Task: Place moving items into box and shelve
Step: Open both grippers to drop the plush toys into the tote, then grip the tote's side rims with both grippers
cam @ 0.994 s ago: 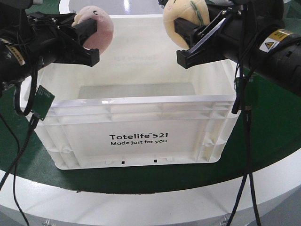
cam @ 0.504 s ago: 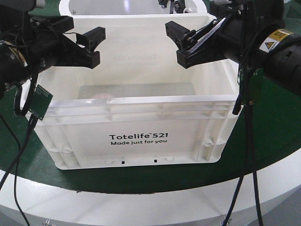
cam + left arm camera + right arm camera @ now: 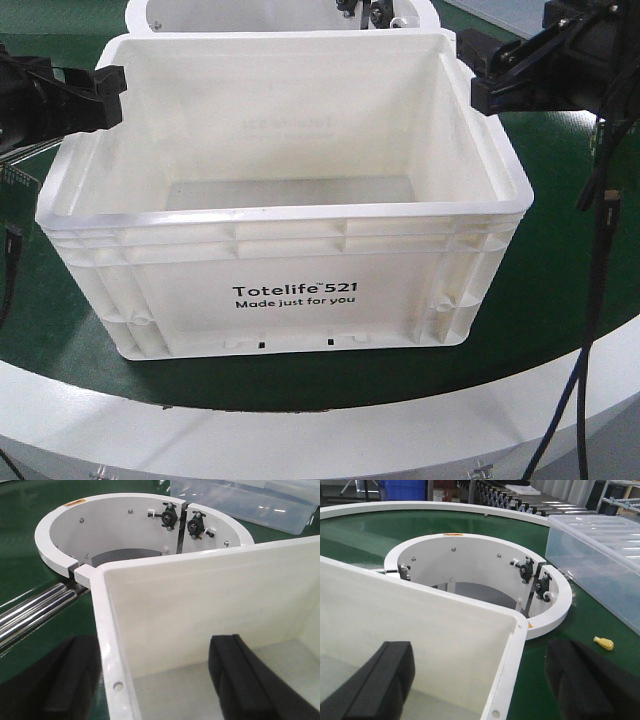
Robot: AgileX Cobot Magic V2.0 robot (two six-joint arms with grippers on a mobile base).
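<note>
The left fingers are spread wide with nothing between them but the left side wall of the box. One finger hangs inside the box and the other outside, over the green worktop. The right fingers are spread wide in the same way across the box's right wall near its far corner, one finger inside and one outside. Neither pair touches the wall in these views.

The box is white and stands upright on the worktop between the two pairs of fingers. Its front wall carries the black print "Totelife 521 Made just for you".

To the outer side of the left fingers, two metal rods run across the worktop. Beyond the outer right finger a small yellow thing lies on the green surface.

Past the box's far wall, ahead of both pairs of fingers, sits a white ring with black rollers fixed inside its rim. Farther right of it is a clear plastic bin.
</note>
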